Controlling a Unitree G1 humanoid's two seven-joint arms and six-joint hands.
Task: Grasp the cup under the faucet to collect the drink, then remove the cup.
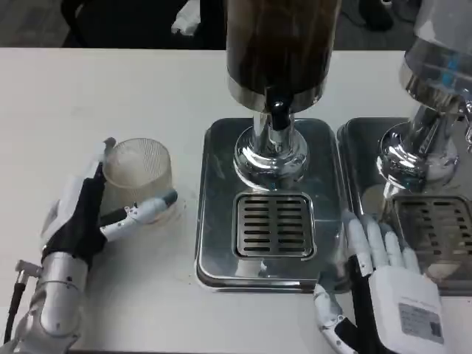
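Observation:
A clear ribbed cup (138, 175) stands on the white table left of the drink dispenser. My left hand (88, 210) is around it, with the thumb at its front right and the fingers along its left side. The dark drink tank (280, 44) sits on a chrome stand, and its black faucet (278, 110) points down over the grated drip tray (274, 225). My right hand (383, 284) lies flat and open at the right front corner of the steel base (217, 243), holding nothing.
A second dispenser (435, 81) with its own chrome stand and steel tray (435, 221) stands at the right. Bare white table spreads to the left and behind the cup.

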